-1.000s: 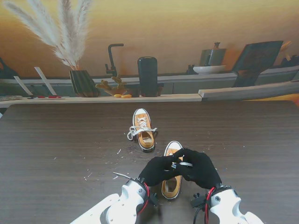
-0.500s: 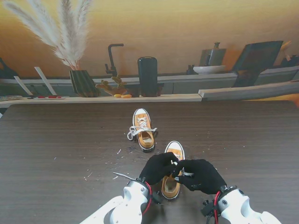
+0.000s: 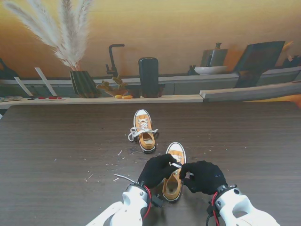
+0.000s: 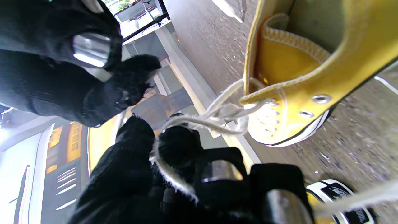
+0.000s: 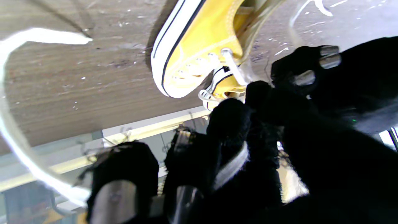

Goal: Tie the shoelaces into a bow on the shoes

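Two yellow canvas shoes with white rubber soles are seen on the dark wood-grain counter (image 3: 56, 141). The near shoe (image 3: 173, 181) lies close to the robot, toe pointing away, between the two gloved hands; the far shoe (image 3: 143, 132) sits farther off and slightly left, its white laces spilled in a loose loop to its left side.

Left robot hand (image 3: 159, 169) — fingers curled shut over the near shoe's opening, a white lace (image 4: 199, 119) pinched between fingertips (image 4: 178, 146), as shown in the left wrist view. The lace runs taut from the top eyelets into the grip.

Right robot hand (image 3: 203, 176) — fingers partly open, just right of the shoe, a strand of lace crossing the fingers (image 5: 230, 124) in the right wrist view. The two hands are nearly touching above the tongue. No finished bow is seen on the near shoe.
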{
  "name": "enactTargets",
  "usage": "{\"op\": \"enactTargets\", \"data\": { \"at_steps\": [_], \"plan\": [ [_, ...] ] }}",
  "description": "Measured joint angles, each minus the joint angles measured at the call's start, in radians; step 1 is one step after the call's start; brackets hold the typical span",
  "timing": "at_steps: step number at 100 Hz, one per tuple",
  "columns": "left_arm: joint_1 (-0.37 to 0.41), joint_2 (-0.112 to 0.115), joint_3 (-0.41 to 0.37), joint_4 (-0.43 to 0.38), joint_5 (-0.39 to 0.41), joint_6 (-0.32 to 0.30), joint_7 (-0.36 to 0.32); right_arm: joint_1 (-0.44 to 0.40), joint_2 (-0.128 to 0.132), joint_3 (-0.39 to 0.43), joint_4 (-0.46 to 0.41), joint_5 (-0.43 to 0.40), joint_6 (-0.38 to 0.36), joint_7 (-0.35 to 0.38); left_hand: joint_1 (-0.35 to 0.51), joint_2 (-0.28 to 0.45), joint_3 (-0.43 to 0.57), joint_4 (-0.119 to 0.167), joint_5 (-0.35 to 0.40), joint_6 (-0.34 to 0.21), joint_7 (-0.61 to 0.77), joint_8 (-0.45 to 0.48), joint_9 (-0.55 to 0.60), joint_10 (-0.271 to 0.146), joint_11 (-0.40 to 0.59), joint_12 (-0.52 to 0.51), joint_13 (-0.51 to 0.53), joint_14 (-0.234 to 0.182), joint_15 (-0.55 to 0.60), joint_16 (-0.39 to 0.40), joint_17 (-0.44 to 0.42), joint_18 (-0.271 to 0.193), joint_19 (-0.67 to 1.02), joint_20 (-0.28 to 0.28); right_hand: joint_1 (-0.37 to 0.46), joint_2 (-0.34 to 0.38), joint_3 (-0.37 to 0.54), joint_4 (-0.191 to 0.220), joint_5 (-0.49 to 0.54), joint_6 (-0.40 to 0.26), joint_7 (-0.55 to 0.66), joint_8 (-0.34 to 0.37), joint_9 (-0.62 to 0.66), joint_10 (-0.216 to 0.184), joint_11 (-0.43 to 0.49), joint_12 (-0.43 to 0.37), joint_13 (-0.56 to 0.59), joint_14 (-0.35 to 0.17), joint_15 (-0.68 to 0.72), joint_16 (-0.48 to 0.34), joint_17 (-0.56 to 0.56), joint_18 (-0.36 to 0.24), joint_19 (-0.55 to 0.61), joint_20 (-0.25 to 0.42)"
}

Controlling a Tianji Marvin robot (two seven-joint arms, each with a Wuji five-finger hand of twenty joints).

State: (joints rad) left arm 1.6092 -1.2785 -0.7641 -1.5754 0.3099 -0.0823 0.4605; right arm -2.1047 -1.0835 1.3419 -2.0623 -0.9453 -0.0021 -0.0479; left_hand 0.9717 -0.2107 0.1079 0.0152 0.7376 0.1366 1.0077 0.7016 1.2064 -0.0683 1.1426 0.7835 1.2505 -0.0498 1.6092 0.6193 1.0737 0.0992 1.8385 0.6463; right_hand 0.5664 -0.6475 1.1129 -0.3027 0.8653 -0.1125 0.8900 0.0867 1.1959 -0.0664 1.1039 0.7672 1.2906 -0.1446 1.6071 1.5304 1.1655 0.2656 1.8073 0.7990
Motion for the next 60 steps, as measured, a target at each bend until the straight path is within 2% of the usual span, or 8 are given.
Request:
{"op": "enactTargets", "data": {
  "at_steps": [1,10,17,23,31,42,60],
  "plan": [
    [0.001,0.0,-0.001,-0.001,0.0,0.0,0.0,0.001,0.0,-0.002,0.0,-0.005,0.004,-0.002,0.0,0.0,0.0,0.011,0.0,0.0,0.0,0.0,0.0,0.0,0.0,0.0,0.0,0.0,0.0,0.0,0.0,0.0,0.0,0.0,0.0,0.001,0.0,0.0,0.0,0.002,-0.008,-0.006,-0.004,0.002,0.0,0.0,0.0,0.0,-0.004,0.0,0.0,0.001,0.0,-0.001],
    [0.008,0.002,-0.006,-0.007,0.004,0.0,0.001,0.01,0.002,-0.024,0.002,-0.042,0.05,-0.01,0.014,0.0,0.002,0.011,0.0,0.0,0.0,0.0,0.0,0.001,0.0,0.0,0.0,0.0,0.0,0.0,0.0,0.0,0.0,0.001,0.0,0.016,0.0,0.0,-0.029,0.026,-0.102,-0.022,-0.043,0.02,-0.002,0.0,0.0,-0.001,-0.033,0.008,-0.006,0.013,0.0,-0.015],
    [0.012,0.003,-0.009,-0.01,0.006,0.0,0.002,0.016,0.003,-0.036,0.003,-0.051,0.073,-0.01,0.016,0.0,0.007,0.012,0.0,0.0,0.0,0.0,0.0,0.001,0.0,0.0,0.0,0.001,0.0,0.0,0.0,0.001,0.0,0.002,0.0,0.045,0.0,0.036,-0.044,0.041,-0.161,-0.023,-0.064,0.028,-0.002,0.0,0.0,-0.001,-0.05,0.008,-0.009,0.024,0.0,-0.022],
    [0.016,0.004,-0.012,-0.013,0.009,0.0,0.004,0.022,0.004,-0.048,0.005,-0.068,0.095,-0.011,0.016,0.0,0.008,0.013,0.0,0.0,0.0,0.0,0.0,0.002,0.0,0.0,0.0,0.001,0.0,0.0,0.0,0.001,0.001,0.002,0.001,0.05,0.0,0.038,-0.074,0.053,-0.198,-0.023,-0.085,0.036,-0.002,0.011,0.0,-0.001,-0.072,0.008,-0.009,0.035,0.0,-0.026],
    [0.019,0.005,-0.015,-0.016,0.011,0.002,0.006,0.027,0.004,-0.062,0.008,-0.102,0.128,-0.016,0.016,0.0,0.009,0.014,0.0,0.0,0.0,0.0,0.0,0.002,0.0,-0.001,0.0,0.002,0.0,0.0,0.0,0.001,0.001,0.002,0.017,0.051,0.001,0.038,-0.121,0.098,-0.263,0.024,-0.115,0.049,-0.001,0.014,0.0,-0.001,-0.092,0.008,-0.01,0.038,-0.002,-0.03],
    [0.023,0.006,-0.016,-0.02,0.017,0.002,0.013,0.031,0.004,-0.075,0.012,-0.112,0.16,-0.023,0.0,0.0,0.007,0.01,0.0,0.0,0.0,0.0,0.0,0.004,0.0,-0.001,0.0,0.003,0.0,0.0,0.0,0.001,0.001,0.002,0.042,0.057,0.001,0.038,-0.216,0.149,-0.3,0.056,-0.141,0.061,0.0,0.023,0.0,0.0,-0.123,0.008,-0.02,0.054,-0.014,-0.047],
    [0.024,0.006,-0.017,-0.02,0.02,0.001,0.021,0.041,0.003,-0.095,0.037,-0.088,0.167,-0.066,0.0,0.0,0.007,0.01,0.0,0.0,0.0,0.0,0.0,0.006,0.0,-0.001,0.0,0.004,0.0,0.0,0.0,0.002,0.001,0.002,0.093,0.061,0.0,0.038,-0.35,0.151,-0.306,0.085,-0.188,0.066,0.02,0.024,-0.026,0.0,-0.155,0.008,-0.058,0.062,-0.038,-0.051]
  ]
}}
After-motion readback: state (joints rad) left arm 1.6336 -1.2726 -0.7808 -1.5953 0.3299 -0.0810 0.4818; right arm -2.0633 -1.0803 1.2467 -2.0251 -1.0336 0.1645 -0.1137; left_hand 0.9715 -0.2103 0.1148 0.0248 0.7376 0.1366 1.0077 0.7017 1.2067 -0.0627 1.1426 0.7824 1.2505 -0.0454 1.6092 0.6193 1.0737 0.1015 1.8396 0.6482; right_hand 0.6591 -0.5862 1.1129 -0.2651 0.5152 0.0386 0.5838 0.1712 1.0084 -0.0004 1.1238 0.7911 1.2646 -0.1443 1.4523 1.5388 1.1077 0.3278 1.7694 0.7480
